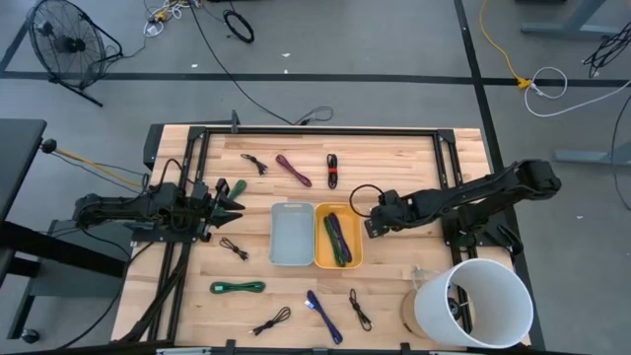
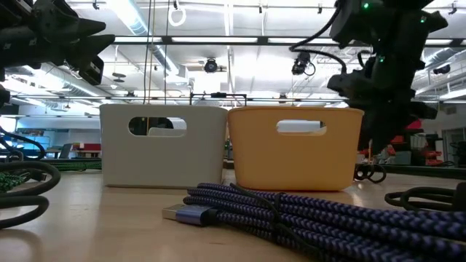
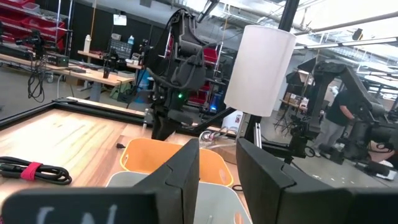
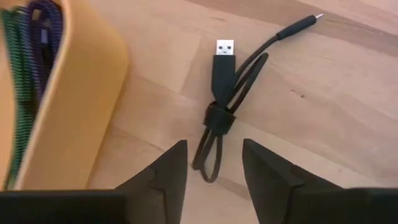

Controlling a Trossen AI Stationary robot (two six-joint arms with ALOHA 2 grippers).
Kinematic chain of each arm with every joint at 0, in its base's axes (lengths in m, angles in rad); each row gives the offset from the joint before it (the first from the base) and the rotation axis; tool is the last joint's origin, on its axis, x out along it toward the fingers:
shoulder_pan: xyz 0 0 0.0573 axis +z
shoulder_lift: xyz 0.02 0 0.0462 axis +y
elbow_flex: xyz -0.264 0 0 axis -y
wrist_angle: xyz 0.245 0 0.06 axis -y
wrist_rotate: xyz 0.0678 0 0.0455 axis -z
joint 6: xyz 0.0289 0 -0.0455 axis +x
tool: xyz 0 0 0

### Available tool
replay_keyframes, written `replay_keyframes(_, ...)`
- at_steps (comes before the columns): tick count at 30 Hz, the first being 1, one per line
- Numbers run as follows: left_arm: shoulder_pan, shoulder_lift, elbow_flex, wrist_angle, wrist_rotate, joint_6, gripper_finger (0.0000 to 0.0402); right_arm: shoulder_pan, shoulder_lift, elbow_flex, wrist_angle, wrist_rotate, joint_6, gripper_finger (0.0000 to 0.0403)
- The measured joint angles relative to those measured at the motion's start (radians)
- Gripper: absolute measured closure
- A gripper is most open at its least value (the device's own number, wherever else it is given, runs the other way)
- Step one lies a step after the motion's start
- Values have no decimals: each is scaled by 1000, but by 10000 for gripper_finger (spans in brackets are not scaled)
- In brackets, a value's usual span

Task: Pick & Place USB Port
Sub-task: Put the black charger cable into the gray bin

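Note:
A bundled black USB cable (image 4: 225, 93) lies flat on the wood just right of the yellow bin (image 4: 74, 93); in the high view it is hidden under my right gripper. My right gripper (image 4: 214, 163) hovers open just above the cable's looped end, touching nothing; from above it sits beside the bin's right wall (image 1: 372, 223). The yellow bin (image 1: 338, 264) holds a green and a purple cable (image 1: 337, 240). The white bin (image 1: 292, 235) stands left of it. My left gripper (image 1: 237, 204) waits open left of the white bin, held above the table (image 3: 217, 169).
Several more coiled cables lie around the bins: red and black ones (image 1: 332, 170) on the far side, green (image 1: 238, 287) and blue (image 1: 323, 316) on the near side. A tall white cylinder (image 1: 473, 301) stands at the near right corner. Black frame rails (image 1: 325, 130) border the table.

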Motion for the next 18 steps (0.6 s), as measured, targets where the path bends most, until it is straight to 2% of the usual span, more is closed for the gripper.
replay_keyframes(8, 0, 0, 0, 0, 0, 0, 291, -19, 56, 0, 13, 20, -13, 198)
replay_keyframes(18, 0, 0, 0, 0, 0, 1, 291, -19, 145, 0, 87, 43, -44, 210)
